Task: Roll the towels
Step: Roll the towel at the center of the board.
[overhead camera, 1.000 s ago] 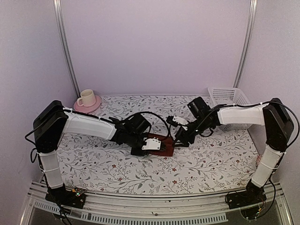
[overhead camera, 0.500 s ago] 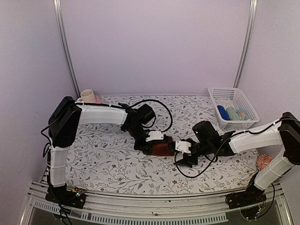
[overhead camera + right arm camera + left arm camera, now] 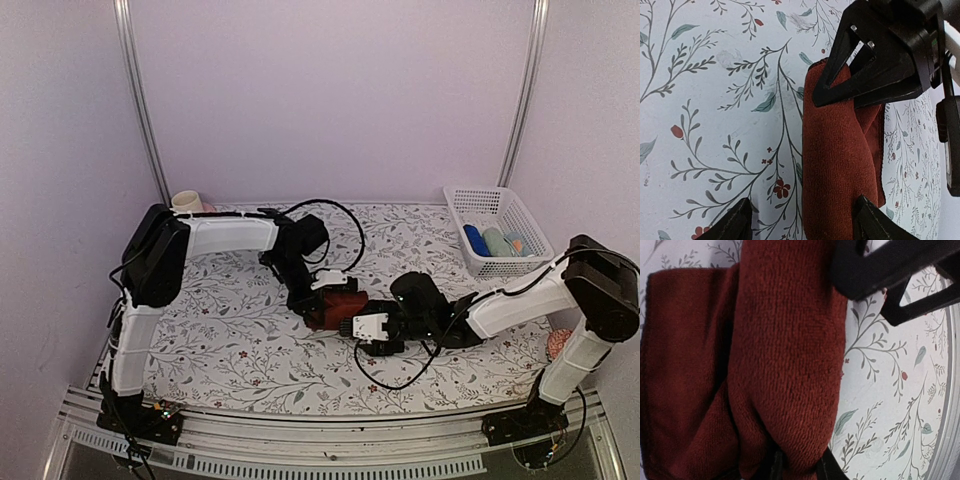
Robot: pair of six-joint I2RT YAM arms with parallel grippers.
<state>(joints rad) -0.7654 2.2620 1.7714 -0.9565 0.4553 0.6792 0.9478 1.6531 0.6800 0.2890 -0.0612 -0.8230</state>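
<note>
The dark maroon towel [image 3: 343,303] lies as a loose roll on the floral covering near the middle of the table. My left gripper [image 3: 320,302] reaches in from the back left. In the left wrist view the left gripper [image 3: 800,471] is shut on one end of the maroon towel [image 3: 780,355]. My right gripper [image 3: 352,329] lies low at the roll's near right end. In the right wrist view the right gripper [image 3: 802,226] stands open astride that end of the maroon towel [image 3: 837,165], whose right edge meets the right finger. The left gripper's fingers [image 3: 880,60] hold the far end.
A white basket [image 3: 520,212] at the back right holds small rolled bundles, one blue [image 3: 476,240], one teal [image 3: 497,243]. A cream cup [image 3: 185,201] stands at the back left. A pinkish object [image 3: 563,345] lies at the right edge by the right arm.
The right arm has shifted slightly toward the front at the towel's right end and dropped a little. The left gripper has barely moved, and the towel is in about the same place.
</note>
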